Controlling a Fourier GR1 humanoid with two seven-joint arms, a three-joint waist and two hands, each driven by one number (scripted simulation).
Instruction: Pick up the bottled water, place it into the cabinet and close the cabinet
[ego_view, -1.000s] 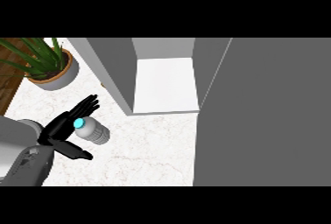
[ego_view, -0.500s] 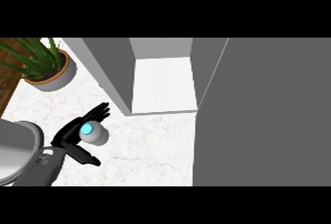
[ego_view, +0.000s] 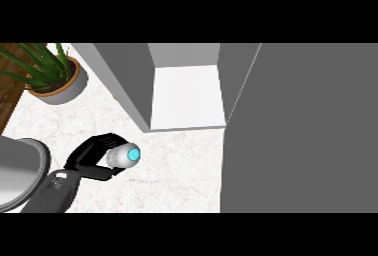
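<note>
Curling its fingers round the bottled water (ego_view: 123, 155), the left hand (ego_view: 90, 159) holds it over the marbled counter (ego_view: 177, 170), below a potted plant (ego_view: 52, 75). To the right stands the open cabinet (ego_view: 184, 95), its door (ego_view: 303, 125) swung wide.

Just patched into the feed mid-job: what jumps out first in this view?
The left hand at lower left, its black fingers curled round the bottled water, whose bright blue cap faces up. Just above and to the right, the open cabinet shows its white inside, with its grey door filling the right side. A potted plant sits in the upper left corner of the counter.
</note>
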